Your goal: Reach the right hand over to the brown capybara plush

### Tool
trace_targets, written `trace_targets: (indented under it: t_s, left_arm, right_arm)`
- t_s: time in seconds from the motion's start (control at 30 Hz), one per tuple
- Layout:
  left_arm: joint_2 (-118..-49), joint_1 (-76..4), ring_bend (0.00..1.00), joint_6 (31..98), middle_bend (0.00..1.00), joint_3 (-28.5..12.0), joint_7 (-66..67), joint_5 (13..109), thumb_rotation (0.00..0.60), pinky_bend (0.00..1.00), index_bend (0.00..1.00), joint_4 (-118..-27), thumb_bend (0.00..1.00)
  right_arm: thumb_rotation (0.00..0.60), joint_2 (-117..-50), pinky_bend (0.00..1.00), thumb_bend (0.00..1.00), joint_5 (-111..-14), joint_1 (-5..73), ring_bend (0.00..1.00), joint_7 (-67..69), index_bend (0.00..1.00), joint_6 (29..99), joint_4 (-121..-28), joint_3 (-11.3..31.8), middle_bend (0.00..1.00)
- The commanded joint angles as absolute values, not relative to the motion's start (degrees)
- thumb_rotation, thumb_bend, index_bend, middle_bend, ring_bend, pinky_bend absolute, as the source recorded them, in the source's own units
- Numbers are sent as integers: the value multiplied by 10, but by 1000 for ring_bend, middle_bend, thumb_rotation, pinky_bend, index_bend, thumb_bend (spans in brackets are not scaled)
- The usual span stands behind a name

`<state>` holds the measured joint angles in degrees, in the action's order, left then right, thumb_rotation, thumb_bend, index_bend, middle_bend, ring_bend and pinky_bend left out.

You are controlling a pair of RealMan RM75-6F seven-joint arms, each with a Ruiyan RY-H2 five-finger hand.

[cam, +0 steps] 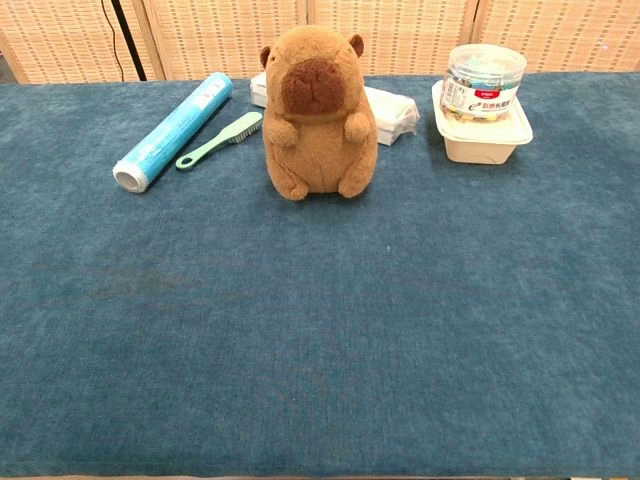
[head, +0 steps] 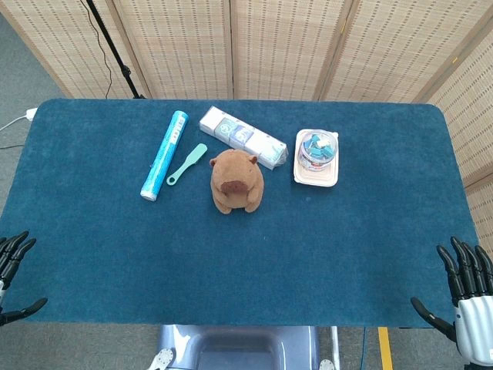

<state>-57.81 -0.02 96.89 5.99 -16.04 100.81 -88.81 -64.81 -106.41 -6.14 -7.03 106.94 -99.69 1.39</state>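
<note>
The right hand [head: 467,297] waited off the counter's [head: 347,254] near right corner, fingers spread and empty, capybara plush [head: 236,180] upright mid-counter, ready for reaching.

— What sits on the blue table [head: 323,254]?

— A brown capybara plush [head: 236,180] stands upright near the middle. Just behind it lies a wrapped pack of tissues [head: 243,137]; to one side are a green brush [head: 186,164] and a light-blue roll [head: 164,155], to the other a clear tub [head: 317,149] resting on a white tray [head: 316,174].

— And the robot's hands?

— Both hang at the near edge, well apart from the plush. The right hand [head: 467,294] shows dark fingers spread, holding nothing; the left hand [head: 13,271] is partly cut off, its fingers apart.
</note>
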Motion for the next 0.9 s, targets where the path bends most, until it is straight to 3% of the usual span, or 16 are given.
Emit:
trace_targets:
  t_s: [0.03,0.3,0.63,0.9]
  left_arm:
    - [-577,3,0,974,0,57,-176,1002,600,0,0,-881,0]
    - [-575,2,0,975,0,56,-188,1005,600,0,0,-880,0]
    - [-568,-6,0,963,0,54,-201,1004,600,0,0,-883,0]
    - [-564,-10,0,954,0,57,-205,1007,600,0,0,-884,0]
  right_arm:
    - [600,-651,0,0,-1066,-62,0,-70,0,1070,-996,15,0]
    - [600,-685,0,0,-1061,-61,0,-59,84,1095,-986,36,0]
    - [600,-705,0,0,-1029,-26,0,-54,102,1029,-973,48,0]
    - [600,-748,0,0,-1007,38,0,-94,260,946,-1006,79,0]
